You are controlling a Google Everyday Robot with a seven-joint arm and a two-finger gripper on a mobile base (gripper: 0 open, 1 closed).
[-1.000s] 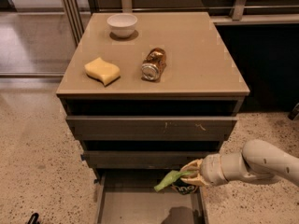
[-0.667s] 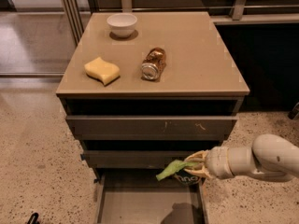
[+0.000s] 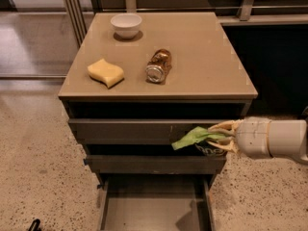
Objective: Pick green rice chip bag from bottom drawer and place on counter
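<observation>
The green rice chip bag [image 3: 195, 137] is held in my gripper [image 3: 222, 137], in front of the two upper drawer fronts and well above the bottom drawer. Its bright-green crumpled end sticks out to the left and its dark panel with white lettering hangs under the fingers [image 3: 224, 127]. The gripper comes in from the right on a white arm and is shut on the bag. The bottom drawer [image 3: 155, 211] is pulled open below, its grey floor bare. The tan counter [image 3: 202, 57] lies above and behind the bag.
On the counter stand a white bowl [image 3: 126, 25] at the back left, a yellow sponge [image 3: 105, 72] at the front left and a shiny brown can [image 3: 159, 66] lying on its side near the middle. Speckled floor surrounds the cabinet.
My gripper has risen with the bag, from just above the open bottom drawer to the level of the upper drawer fronts.
</observation>
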